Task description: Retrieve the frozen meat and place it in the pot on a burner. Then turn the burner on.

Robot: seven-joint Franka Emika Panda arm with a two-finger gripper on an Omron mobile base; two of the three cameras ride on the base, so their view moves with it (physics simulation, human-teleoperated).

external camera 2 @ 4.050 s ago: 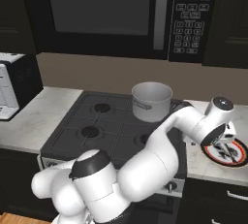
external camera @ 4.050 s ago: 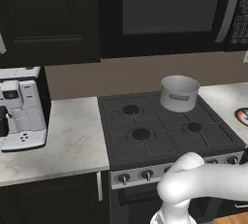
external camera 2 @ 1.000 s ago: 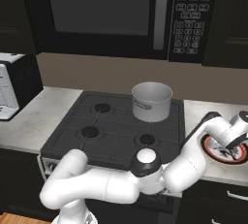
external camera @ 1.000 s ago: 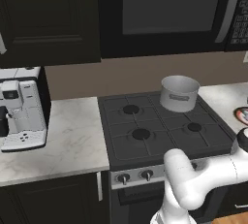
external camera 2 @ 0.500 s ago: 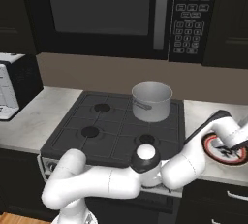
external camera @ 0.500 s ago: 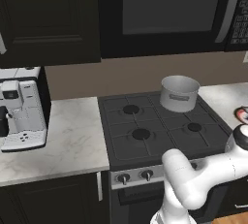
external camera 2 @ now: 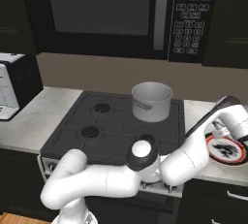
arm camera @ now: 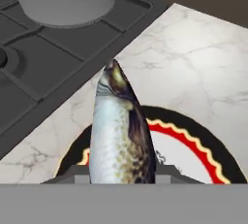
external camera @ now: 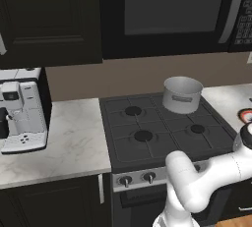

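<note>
The pincer (arm camera: pixel 122 177), its jaws drawn in, grips a silvery, brown-backed fish (arm camera: pixel 120 133), the frozen meat of the task, whose head points up and away toward the stove in the hand view. The fish stands over a round plate (arm camera: pixel 203 148) with a black rim, a red-and-yellow scalloped ring and a white centre; whether it touches the plate cannot be told. The plate sits on the pale marble surface (arm camera: pixel 193 63) just to the right of the cooktop.

Seen from the right base, the white arm (external camera 2: pixel 193 150) sweeps low across the stove front, then bends up and over, its wrist hanging above the same plate (external camera 2: pixel 225 149).

The pot (external camera 2: pixel 151 101), plain silver-grey metal with a small side handle, stands upright on the rear right burner of the black stove (external camera 2: pixel 97 126); its inside is partly visible. The other three burners carry nothing.

Above the stove hangs a black microwave (external camera 2: pixel 121 9), its keypad (external camera 2: pixel 190 17) lettering too small to read. At far left on the surface stands a white coffee machine (external camera: pixel 22 118); no brand can be read on it.
</note>
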